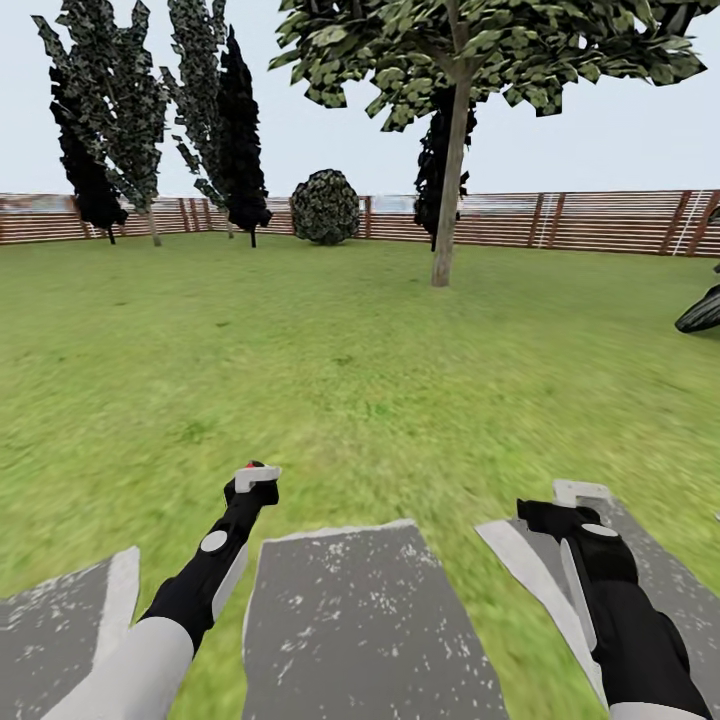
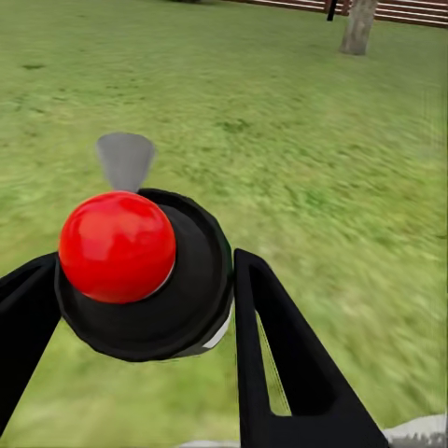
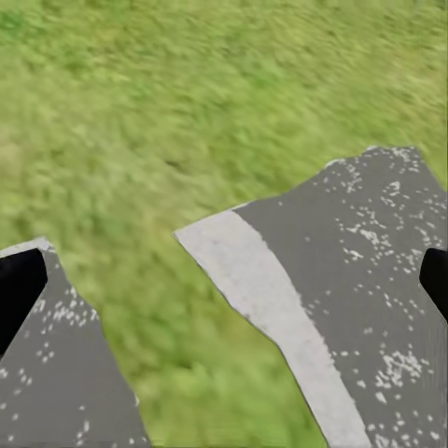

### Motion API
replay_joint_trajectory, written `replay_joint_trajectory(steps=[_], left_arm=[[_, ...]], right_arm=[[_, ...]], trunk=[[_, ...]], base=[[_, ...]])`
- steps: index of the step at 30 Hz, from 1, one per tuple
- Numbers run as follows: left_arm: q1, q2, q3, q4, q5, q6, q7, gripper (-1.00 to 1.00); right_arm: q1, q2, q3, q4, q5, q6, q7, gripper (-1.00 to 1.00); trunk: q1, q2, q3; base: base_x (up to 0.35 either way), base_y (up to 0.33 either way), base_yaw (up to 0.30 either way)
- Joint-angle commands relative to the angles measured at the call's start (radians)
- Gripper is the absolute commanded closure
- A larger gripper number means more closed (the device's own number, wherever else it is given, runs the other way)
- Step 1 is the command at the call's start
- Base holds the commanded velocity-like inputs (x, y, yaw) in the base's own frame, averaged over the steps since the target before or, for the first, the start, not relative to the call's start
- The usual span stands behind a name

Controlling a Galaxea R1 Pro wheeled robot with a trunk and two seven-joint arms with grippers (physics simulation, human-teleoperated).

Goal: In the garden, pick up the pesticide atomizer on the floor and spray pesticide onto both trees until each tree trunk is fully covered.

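- The fence (image 1: 600, 222), brown slats, runs across the far edge of the lawn (image 1: 350, 350); taking the lawn as the landmark, everything below is placed against it.
- At the lawn's far left edge stand dark cypresses (image 1: 240, 130), and a round bush (image 1: 325, 206) sits just in front of the fence, right of them.
- The left pincer (image 1: 256, 478) hangs over the lawn's near part, clenched on the pesticide atomizer (image 2: 145, 275): the left wrist view shows a black round body with a red knob between the two black fingers (image 2: 280, 355), touching them, a grey nozzle pointing out over the grass.
- Grey speckled paving slabs (image 1: 360, 620) lie at the lawn's near edge, under both arms.
- One tree (image 1: 450, 60) stands on the lawn's far side, right of the bush; its tree trunk (image 1: 448, 200) is thin-looking at this range, grey-brown and slightly leaning, well apart from the atomizer.
- The right pincer (image 1: 560, 505) hovers over a paving slab at the lawn's near right; its fingertips (image 3: 19, 289) sit wide apart with nothing between them, released.
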Motion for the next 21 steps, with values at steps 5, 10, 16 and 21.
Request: replay_joint_trajectory(steps=[5, 10, 16, 21], left_arm=[[0.0, 0.0, 0.0, 0.0, 0.0, 0.0, 0.0, 1.0], [0.0, 0.0, 0.0, 0.0, 0.0, 0.0, 0.0, 1.0], [0.0, 0.0, 0.0, 0.0, 0.0, 0.0, 0.0, 1.0], [0.0, 0.0, 0.0, 0.001, 0.0, 0.0, 0.0, 1.0]], right_arm=[[0.0, 0.0, 0.0, 0.0, 0.0, 0.0, 0.001, -1.0], [0.0, 0.0, 0.0, 0.0, 0.0, 0.0, 0.0, -1.0], [0.0, 0.0, 0.0, 0.0, 0.0, 0.0, 0.0, -1.0], [0.0, 0.0, 0.0, 0.0, 0.0, 0.0, 0.0, -1.0]], trunk=[[0.0, 0.0, 0.0], [0.0, 0.0, 0.0], [0.0, 0.0, 0.0], [0.0, 0.0, 0.0]], base=[[0.294, -0.156, 0.0], [0.294, -0.148, 0.0], [0.295, -0.11, 0.0], [0.312, -0.016, 0.0]])
